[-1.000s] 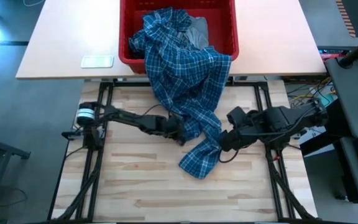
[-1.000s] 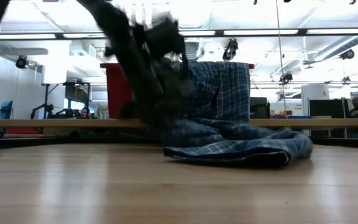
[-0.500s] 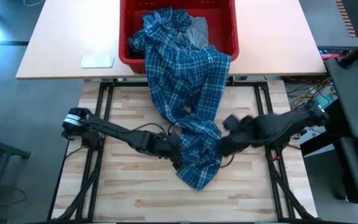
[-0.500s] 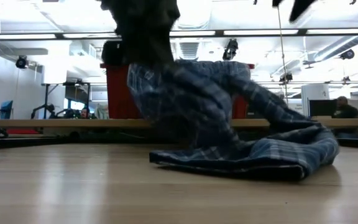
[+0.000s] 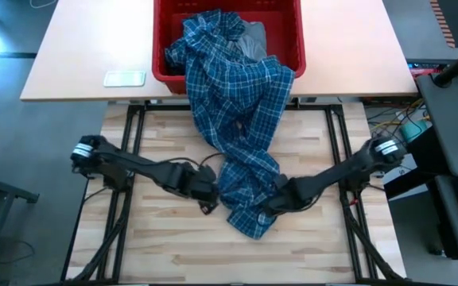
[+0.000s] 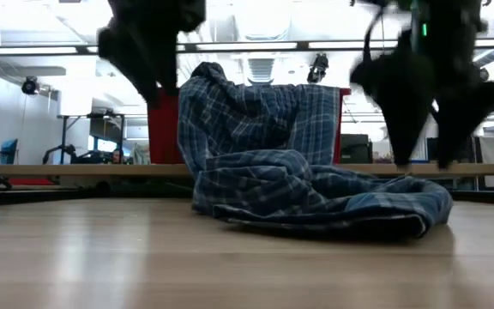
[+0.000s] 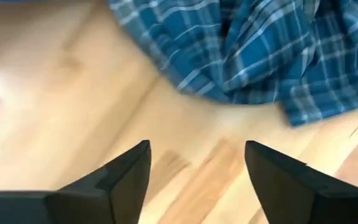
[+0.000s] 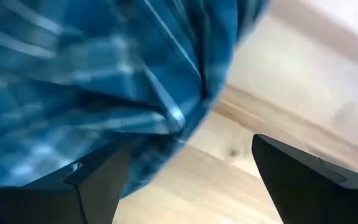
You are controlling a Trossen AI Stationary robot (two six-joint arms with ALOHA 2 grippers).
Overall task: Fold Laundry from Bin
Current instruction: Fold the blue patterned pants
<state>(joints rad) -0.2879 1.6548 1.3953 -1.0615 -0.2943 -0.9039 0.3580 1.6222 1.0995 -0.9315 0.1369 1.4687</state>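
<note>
Blue-and-white plaid button shirt (image 5: 241, 119) hangs out of the red rectangular plastic bin (image 5: 289, 48) onto the wooden desk (image 5: 165, 238), more bunched than half a second ago. Left claw (image 5: 207, 195) has let go, now spread and empty beside the heap. Right claw (image 5: 273, 202) wide open at the shirt's edge, gripping nothing.

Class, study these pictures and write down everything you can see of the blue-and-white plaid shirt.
The plaid shirt is soft, crumpled woven cloth in blue with white check lines. It is unfolded and strung out: its upper part is bunched inside the red bin, the middle drapes over the bin's near rim, and the rest lies heaped in loose folds on the wooden table. The left end effector stands open beside the heap, holding nothing. The right end effector is open at the heap's other edge.
</note>
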